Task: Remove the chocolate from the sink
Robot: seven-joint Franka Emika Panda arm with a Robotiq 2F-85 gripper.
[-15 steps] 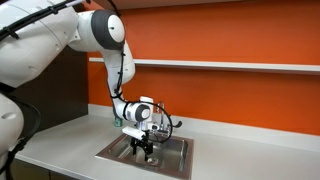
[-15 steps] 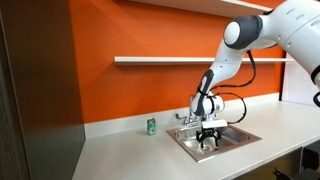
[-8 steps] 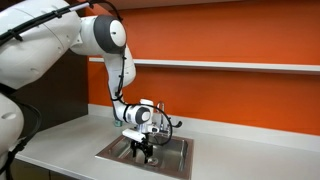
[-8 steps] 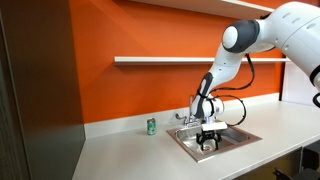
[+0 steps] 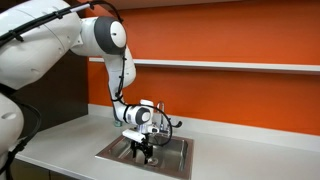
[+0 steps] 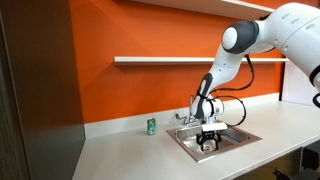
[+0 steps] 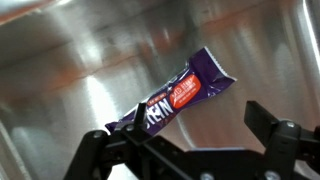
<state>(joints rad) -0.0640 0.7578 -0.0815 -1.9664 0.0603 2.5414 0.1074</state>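
— What is that big white robot arm (image 5: 105, 40) doing, bent over like that?

— It is reaching into the square stainless-steel sink (image 5: 176, 160). In both exterior views the black two-fingered gripper (image 5: 146, 151) hangs low in the basin (image 6: 240, 139), below the rim.

— Is it holding anything?

— No. In the wrist view the gripper (image 7: 180, 130) has its jaws spread wide with nothing clamped. The small purple chocolate bar (image 7: 182, 95) lies on the steel just ahead of them.

— Is it lined up?

— Not quite, I'd say. The bar lies slantwise across the opening. Its lower end sits at one finger (image 7: 108, 148), though I can't tell whether they touch. Its upper end points toward the gap and stops short of the other finger (image 7: 272, 128).

— So how should it go about the grab?

— I reckon it should shift sideways to centre the bar and turn the wrist so the pads meet the long edges. Then it should settle down gently and close slowly. That wrapper looks slick, the steel is smooth, and a clumsy squeeze could flick the bar away.
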